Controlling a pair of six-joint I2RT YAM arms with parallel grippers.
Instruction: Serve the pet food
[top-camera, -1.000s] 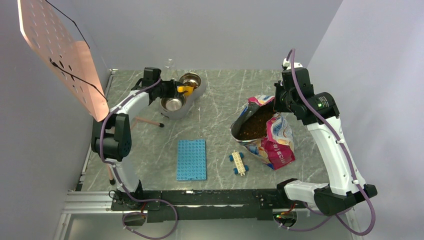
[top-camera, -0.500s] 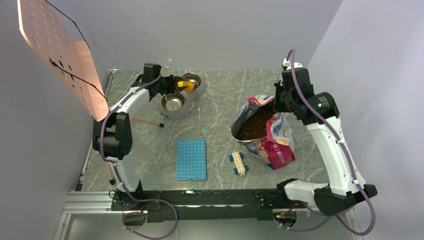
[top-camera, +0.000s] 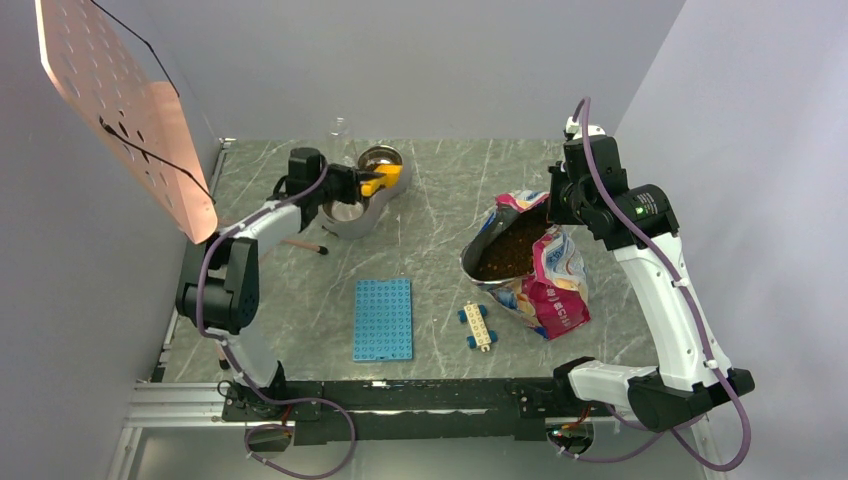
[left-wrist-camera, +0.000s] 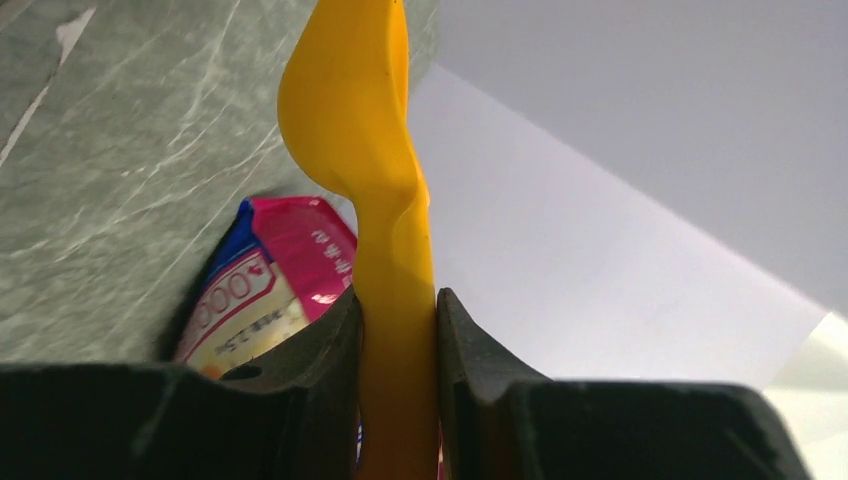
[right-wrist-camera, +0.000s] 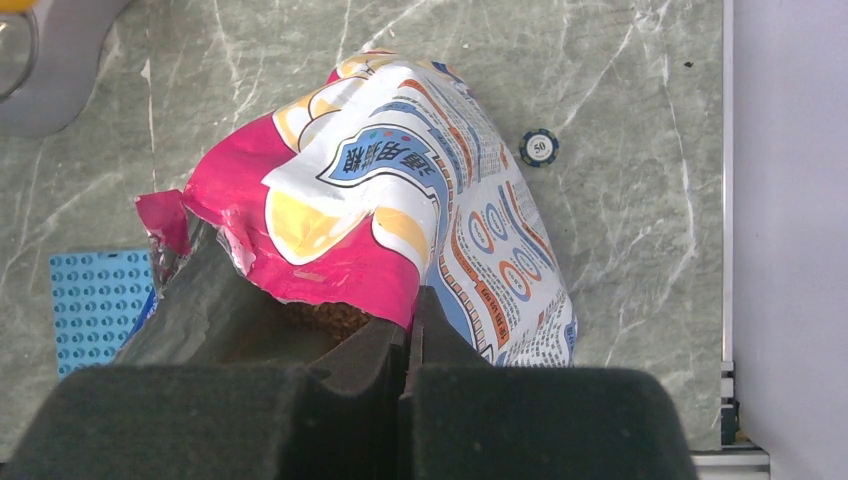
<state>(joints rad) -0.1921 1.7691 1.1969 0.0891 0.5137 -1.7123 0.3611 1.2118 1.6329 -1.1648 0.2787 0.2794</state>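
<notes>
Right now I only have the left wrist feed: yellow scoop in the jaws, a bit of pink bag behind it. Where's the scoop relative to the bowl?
Observer: In the top view the left gripper has the yellow scoop over the steel double bowl, at the right edge of its far cup. I can't tell if it touches.
Operator: What's the right arm doing?
Observer: The right gripper is shut on the far edge of the pet food bag, and the bag's mouth gapes open.
Operator: Any food in the bag?
Observer: Yes, dark brown kibble shows through the mouth.
</notes>
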